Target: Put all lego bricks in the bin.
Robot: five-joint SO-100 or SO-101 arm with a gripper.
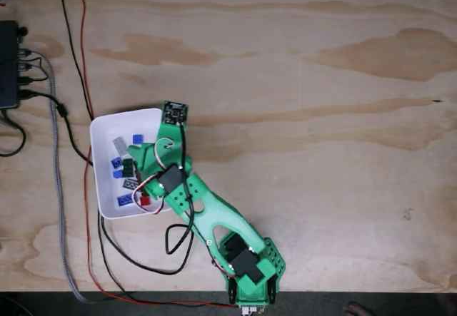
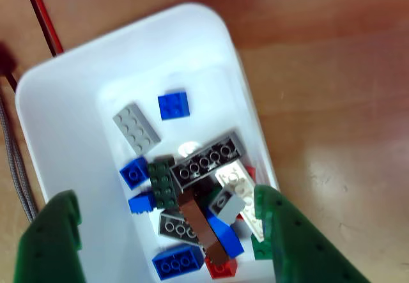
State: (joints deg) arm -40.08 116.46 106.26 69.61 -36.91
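One pale plywood tabletop point(image 1: 300, 59) carries all items in the fixed view. Next in size is the green plastic five-joint arm point(image 1: 214, 216), which reaches from the table's lower edge up and left over the bin. The white rectangular shallow plastic bin point(image 1: 100, 166) with rounded corners sits left of centre; black, red and braided grey cables point(image 1: 61, 187) run beside its left wall. The green two-finger gripper point(image 2: 166, 232) hangs above the bin's interior with its fingers spread wide and nothing between them; both fingers point(image 2: 51, 244) frame the pile in the other view. The small studded plastic lego bricks point(image 2: 192, 206) lie heaped inside the bin point(image 2: 64, 136). A long dark grey brick point(image 2: 208, 158) tops the heap, a light grey brick point(image 2: 136, 128) lies beside it, and a small blue brick point(image 2: 173, 105) lies apart from the pile.
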